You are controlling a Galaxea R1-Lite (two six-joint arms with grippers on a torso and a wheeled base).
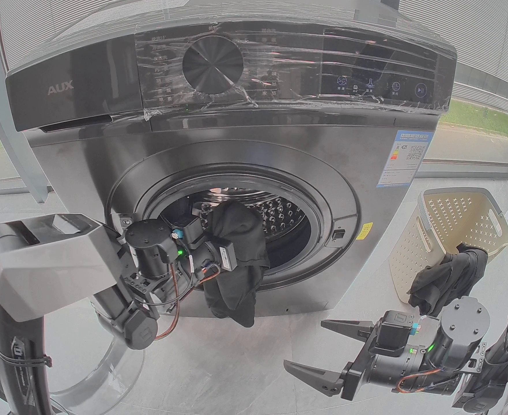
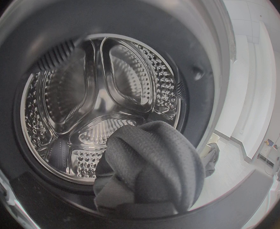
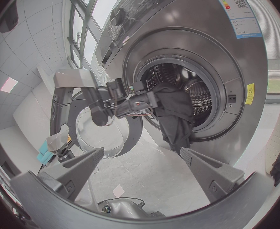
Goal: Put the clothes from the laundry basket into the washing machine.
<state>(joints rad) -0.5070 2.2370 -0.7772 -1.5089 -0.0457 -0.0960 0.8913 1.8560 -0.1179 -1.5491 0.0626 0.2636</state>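
The left gripper (image 1: 235,251) sits at the mouth of the washing machine (image 1: 300,151), clamped on a black garment (image 1: 239,286) that bunches over its fingers. The top of the cloth is at the drum opening, and the rest hangs down in front of the lower door rim. The right gripper (image 1: 304,344) hovers above the floor in front of the machine, fingers spread wide and holding nothing. Near it, another dark garment (image 1: 447,280) drapes over the rim of the tilted laundry basket (image 1: 415,243).

Head view above, facing washing machine (image 1: 92,162), left wrist close at drum (image 2: 95,89), right wrist low, farther back, drum shared
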